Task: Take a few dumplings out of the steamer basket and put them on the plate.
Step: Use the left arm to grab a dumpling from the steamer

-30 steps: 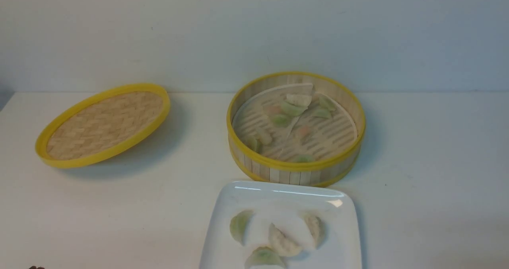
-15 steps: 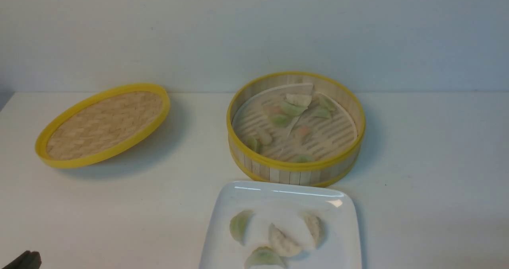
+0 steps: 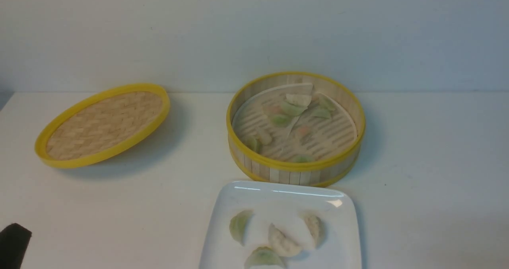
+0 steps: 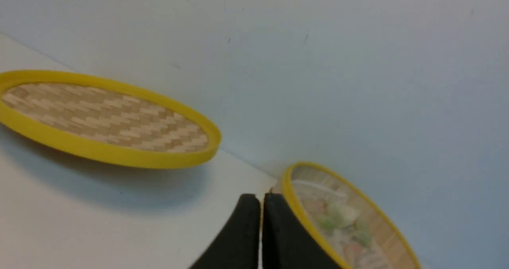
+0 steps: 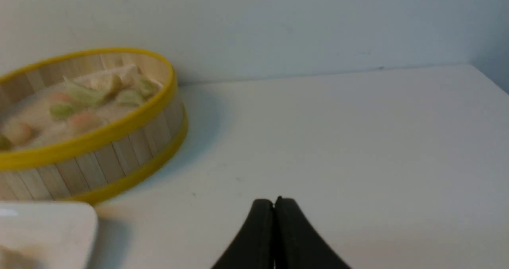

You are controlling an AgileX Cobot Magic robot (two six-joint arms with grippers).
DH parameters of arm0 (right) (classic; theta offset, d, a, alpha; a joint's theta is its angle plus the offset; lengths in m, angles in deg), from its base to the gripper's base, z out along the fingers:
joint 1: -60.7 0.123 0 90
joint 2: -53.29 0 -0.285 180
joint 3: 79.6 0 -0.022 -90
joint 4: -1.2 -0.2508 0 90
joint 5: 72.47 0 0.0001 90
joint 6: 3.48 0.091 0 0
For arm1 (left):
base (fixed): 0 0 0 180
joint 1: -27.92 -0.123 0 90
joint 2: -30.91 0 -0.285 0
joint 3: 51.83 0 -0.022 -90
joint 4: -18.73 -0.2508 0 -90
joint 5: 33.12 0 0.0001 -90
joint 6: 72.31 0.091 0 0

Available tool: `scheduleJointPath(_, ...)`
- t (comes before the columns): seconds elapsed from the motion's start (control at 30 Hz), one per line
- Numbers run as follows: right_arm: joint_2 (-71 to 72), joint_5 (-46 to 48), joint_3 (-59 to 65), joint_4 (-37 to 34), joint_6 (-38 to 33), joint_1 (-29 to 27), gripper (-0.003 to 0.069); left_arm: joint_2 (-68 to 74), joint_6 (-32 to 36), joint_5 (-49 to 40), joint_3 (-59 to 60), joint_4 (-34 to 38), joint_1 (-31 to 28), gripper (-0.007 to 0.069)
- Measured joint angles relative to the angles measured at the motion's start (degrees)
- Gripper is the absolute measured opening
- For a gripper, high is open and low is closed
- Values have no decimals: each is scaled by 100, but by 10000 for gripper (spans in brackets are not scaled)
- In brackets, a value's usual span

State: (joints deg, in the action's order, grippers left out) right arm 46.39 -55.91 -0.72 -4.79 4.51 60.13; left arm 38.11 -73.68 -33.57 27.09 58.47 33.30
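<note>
Left hand [image 4: 260, 199] and right hand [image 5: 274, 203]: both pressed together, empty. Four dumplings [image 3: 282, 243] lie on the plate [image 3: 278, 190]. The others sit in the steamer basket [image 3: 296, 169] just behind it on the tabletop [image 3: 417, 161].

Plain white table [image 3: 437, 161] with three things sitting right on it. The woven lid [image 3: 104, 124] is out ahead of the left fingers [image 4: 242, 237] and looks a bit tipped. The steamer [image 3: 296, 173] is ahead and to their right, left of the right fingers [image 5: 260, 237]. The plate [image 3: 278, 193] sits just beside the steamer, on the fingers' side.
</note>
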Motion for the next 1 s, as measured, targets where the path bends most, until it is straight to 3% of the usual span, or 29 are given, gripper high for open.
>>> scheduleJointPath(0.1, 0, -844, 0, -1097, 554, 0, -14, 0, 0, 331, -34, 592, 0, -6)
scheduleJointPath(0.13, 0, -844, 0, -1097, 587, 0, -14, 0, 0, 331, -45, 615, 0, -6)
scheduleJointPath(0.27, 0, -1656, 0, -2250, 953, 0, -14, 20, 195, 11, -709, 727, 0, -6)
scheduleJointPath(0.57, 0, -2114, -13, -2569, 1001, 0, -14, 1960, 1391, -1828, -3015, 631, 0, -6)
scheduleJointPath(0.7, -13, -896, -733, -2434, 817, 0, -14, 3599, 2013, -3230, -4263, 516, 0, -6)
scheduleJointPath(0.83, -420, 485, -1839, -2091, 367, 0, -14, 4972, 2532, -4071, -5095, 384, 0, -6)
scheduleJointPath(1.0, -2063, 3130, -3727, -1658, -755, 0, -14, 7617, 2798, -5163, -6695, 76, 154, -6)
